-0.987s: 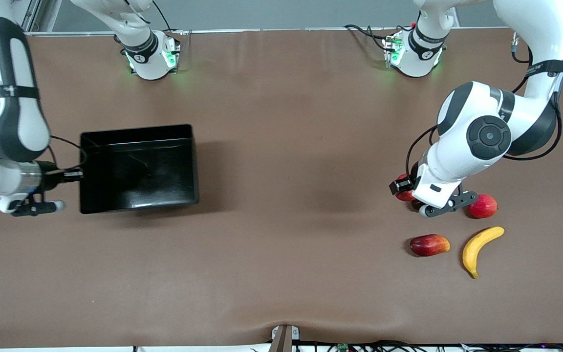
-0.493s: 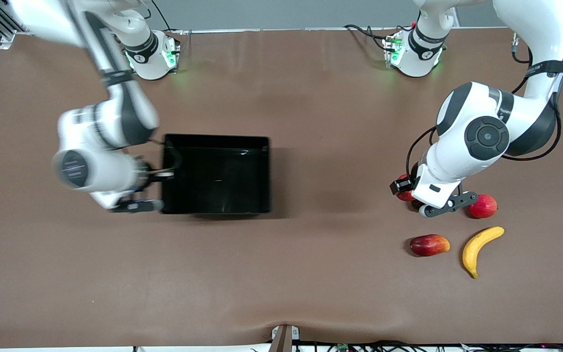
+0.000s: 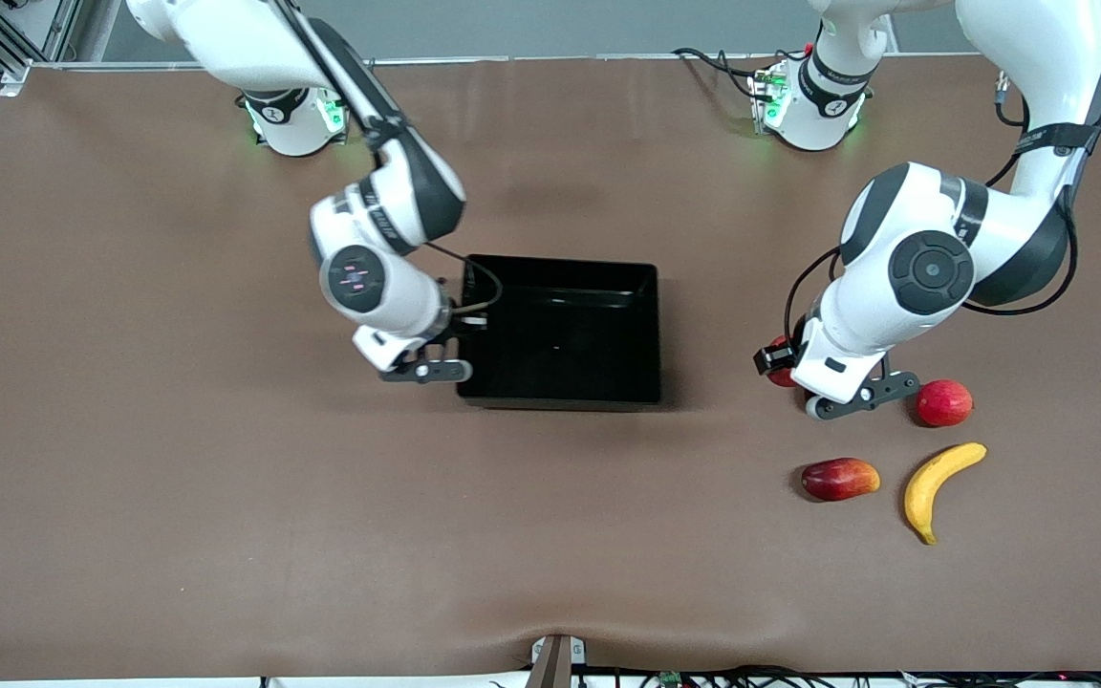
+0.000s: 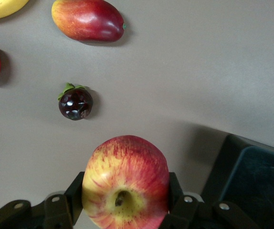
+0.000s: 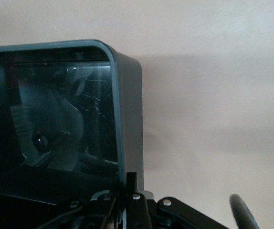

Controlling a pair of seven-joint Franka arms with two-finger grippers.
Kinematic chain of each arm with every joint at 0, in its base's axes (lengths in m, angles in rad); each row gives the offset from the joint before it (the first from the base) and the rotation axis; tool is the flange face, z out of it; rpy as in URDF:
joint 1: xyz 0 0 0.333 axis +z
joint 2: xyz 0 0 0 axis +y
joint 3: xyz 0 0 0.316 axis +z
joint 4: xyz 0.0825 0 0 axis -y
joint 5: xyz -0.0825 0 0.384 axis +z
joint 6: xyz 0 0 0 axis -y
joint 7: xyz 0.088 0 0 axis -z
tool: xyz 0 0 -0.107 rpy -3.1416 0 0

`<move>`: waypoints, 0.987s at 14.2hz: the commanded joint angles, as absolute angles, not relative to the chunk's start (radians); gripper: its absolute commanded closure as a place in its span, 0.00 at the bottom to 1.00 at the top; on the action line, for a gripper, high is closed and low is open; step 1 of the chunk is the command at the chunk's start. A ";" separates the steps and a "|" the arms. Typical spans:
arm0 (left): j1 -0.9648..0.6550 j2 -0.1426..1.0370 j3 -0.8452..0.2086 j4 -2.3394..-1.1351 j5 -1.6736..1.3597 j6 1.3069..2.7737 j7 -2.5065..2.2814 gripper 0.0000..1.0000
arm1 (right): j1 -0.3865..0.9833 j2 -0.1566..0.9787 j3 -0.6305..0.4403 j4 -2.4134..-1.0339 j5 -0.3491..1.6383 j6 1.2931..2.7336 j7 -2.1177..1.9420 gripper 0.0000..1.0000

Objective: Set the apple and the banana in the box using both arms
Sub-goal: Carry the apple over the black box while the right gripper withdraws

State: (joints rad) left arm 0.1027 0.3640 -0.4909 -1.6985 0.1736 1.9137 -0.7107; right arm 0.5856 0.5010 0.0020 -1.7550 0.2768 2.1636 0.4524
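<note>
- Surface: I see a brown table (image 3: pixel 226 497) with both arm bases along its edge farthest from the front camera
- Front view: the box (image 3: pixel 560 330) sits mid-table. The right gripper (image 3: pixel 460 344) is at the wall facing the right arm's end of the table. The left gripper (image 3: pixel 804 377) is raised over the fruit group, with the apple (image 3: pixel 780 373) mostly hidden under it. The plain red fruit (image 3: pixel 942 402) lies beside that gripper toward the left arm's end. The banana (image 3: pixel 933 487) and the elongated red-yellow fruit (image 3: pixel 840 479) lie nearer to the front camera
- Left wrist view: the left gripper's fingers are clamped on either side of the apple (image 4: pixel 126 183), stem dimple facing the lens. A corner of the box (image 4: pixel 256 181) shows close by, and a small dark fruit (image 4: pixel 75 103) with a green stalk lies on the table
- Right wrist view: the right gripper's fingers are pinched together on the box wall (image 5: pixel 127 129)
- Step in hand, as I judge it: apple grasped, box brought near. The next move calls for carrying the apple over the box interior and releasing it low; the banana is not yet picked
</note>
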 commanded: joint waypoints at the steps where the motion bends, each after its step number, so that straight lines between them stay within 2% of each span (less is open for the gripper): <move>1: 0.101 0.347 -0.497 -1.721 0.213 1.905 -0.726 1.00 | 0.595 0.514 -0.009 -1.741 0.324 2.169 0.462 1.00; 3: 0.094 0.342 -0.508 -1.733 0.213 1.905 -0.747 1.00 | 0.598 0.528 -0.012 -1.740 0.353 2.174 0.459 0.96; 4: 0.094 0.339 -0.518 -1.744 0.213 1.905 -0.768 1.00 | 0.589 0.535 -0.012 -1.732 0.356 2.172 0.462 0.25; 5: 0.094 0.334 -0.528 -1.753 0.213 1.905 -0.796 1.00 | 0.589 0.537 -0.014 -1.726 0.351 2.165 0.456 0.00; 7: 0.095 0.316 -0.557 -1.782 0.213 1.913 -0.842 1.00 | 0.565 0.519 -0.021 -1.689 0.348 2.119 0.453 0.00; 10: 0.097 0.311 -0.620 -1.830 0.212 1.950 -0.945 1.00 | 0.505 0.491 -0.035 -1.541 0.331 1.901 0.454 0.00; 12: 0.100 0.311 -0.655 -1.876 0.212 2.009 -1.014 1.00 | 0.467 0.494 -0.084 -1.421 0.318 1.803 0.442 0.00; 14: 0.092 0.314 -0.667 -1.922 0.212 2.074 -1.061 1.00 | 0.408 0.494 -0.087 -1.332 0.315 1.664 0.448 0.00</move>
